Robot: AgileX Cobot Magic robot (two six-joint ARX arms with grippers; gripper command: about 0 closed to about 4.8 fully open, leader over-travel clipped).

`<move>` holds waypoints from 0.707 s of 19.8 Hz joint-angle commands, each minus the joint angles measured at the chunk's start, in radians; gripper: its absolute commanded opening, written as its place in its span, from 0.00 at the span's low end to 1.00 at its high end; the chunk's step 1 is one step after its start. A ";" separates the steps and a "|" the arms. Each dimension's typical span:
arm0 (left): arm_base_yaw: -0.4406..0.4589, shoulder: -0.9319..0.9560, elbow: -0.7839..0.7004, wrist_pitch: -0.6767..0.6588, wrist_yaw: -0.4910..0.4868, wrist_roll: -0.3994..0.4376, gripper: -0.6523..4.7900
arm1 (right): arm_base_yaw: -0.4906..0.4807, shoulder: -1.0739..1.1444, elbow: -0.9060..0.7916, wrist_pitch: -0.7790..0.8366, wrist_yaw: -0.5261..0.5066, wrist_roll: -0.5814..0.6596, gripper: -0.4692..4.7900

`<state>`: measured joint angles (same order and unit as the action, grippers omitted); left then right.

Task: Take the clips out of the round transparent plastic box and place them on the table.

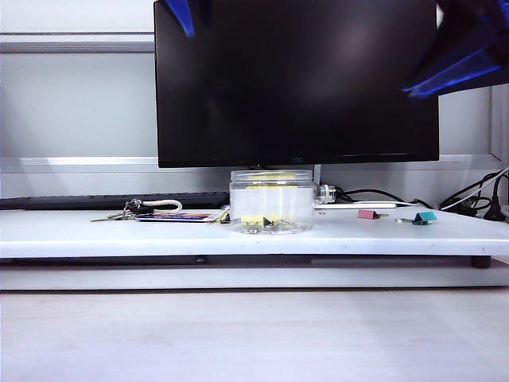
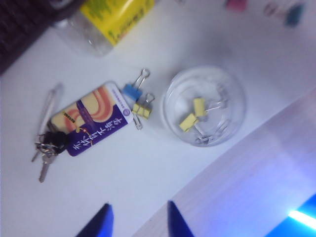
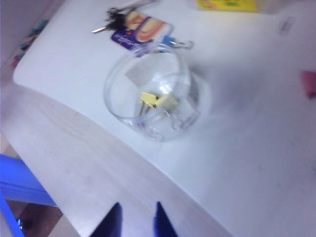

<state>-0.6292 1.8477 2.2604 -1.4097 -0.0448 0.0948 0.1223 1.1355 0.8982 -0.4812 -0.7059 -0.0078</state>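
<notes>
The round transparent plastic box point(image 1: 270, 192) stands on the white table point(image 1: 159, 235) below the monitor. Two yellow clips point(image 2: 199, 106) point(image 2: 188, 122) lie on its floor, and they show through the box point(image 3: 195, 98) as yellow clips point(image 3: 157, 100) in the right wrist view. Another yellow clip point(image 2: 142, 110) lies on the table beside a blue clip point(image 2: 131, 92). A pink clip point(image 1: 367, 214) lies right of the box. My left gripper point(image 2: 139, 211) hovers open and empty over the table's front edge. High above that front edge near the box, my right gripper point(image 3: 137, 208) is also open and empty.
A key card point(image 2: 91, 121) with keys point(image 2: 46, 150) lies left of the box. A bottle with a yellow label point(image 2: 116, 15) lies behind it. A teal clip point(image 1: 425, 217) sits at the far right. The black monitor point(image 1: 294, 79) and cables point(image 1: 469, 199) stand behind.
</notes>
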 commanded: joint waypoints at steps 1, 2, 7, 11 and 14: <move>0.037 -0.049 -0.005 0.023 0.089 0.004 0.40 | 0.066 0.035 0.007 0.045 0.035 0.020 0.31; 0.044 -0.060 -0.014 0.029 0.106 0.005 0.40 | 0.086 0.046 0.011 0.045 0.044 0.023 0.31; 0.075 -0.130 -0.164 0.080 0.169 0.021 0.40 | 0.189 0.108 0.079 0.063 0.086 0.029 0.40; 0.089 -0.246 -0.449 0.233 0.216 0.025 0.40 | 0.222 0.157 0.164 0.048 0.106 0.033 0.66; 0.112 -0.338 -0.673 0.344 0.233 0.024 0.40 | 0.230 0.204 0.196 0.039 0.105 0.034 0.92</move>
<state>-0.5270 1.5391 1.6363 -1.1297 0.1772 0.1158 0.3500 1.3281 1.0855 -0.4393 -0.6006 0.0250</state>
